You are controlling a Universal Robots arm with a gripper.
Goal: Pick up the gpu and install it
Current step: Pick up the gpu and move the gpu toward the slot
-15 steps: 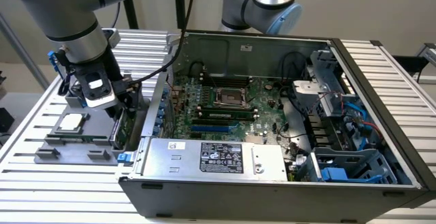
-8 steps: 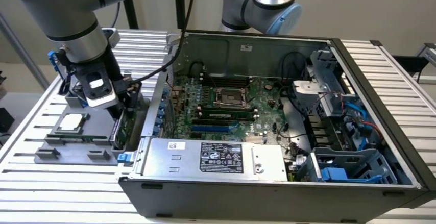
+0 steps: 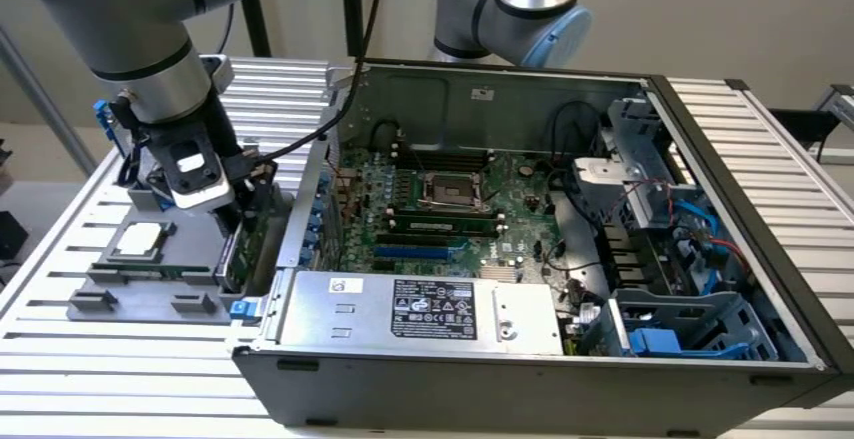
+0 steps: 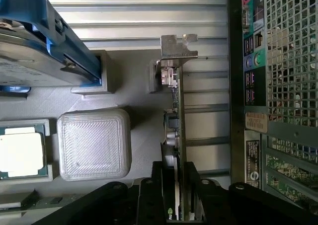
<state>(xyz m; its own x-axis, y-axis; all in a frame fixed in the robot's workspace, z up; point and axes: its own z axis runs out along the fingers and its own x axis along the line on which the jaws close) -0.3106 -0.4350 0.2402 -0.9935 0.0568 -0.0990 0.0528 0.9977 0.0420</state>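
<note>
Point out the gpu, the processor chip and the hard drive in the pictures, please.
gpu (image 4: 179, 118): wrist view, on the edge of its board.
processor chip (image 4: 20, 155): wrist view, on its metal lid.
hard drive (image 4: 25, 61): wrist view, on its silver casing.

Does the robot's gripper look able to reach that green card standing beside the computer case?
Likely yes: the gripper is right at the gpu, which stands on edge in the gray holder, with nothing between them.

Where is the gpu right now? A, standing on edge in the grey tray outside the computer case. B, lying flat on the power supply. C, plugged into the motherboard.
A: the gpu stands on edge in the grey tray beside the computer case, with the end effector at it.
</note>
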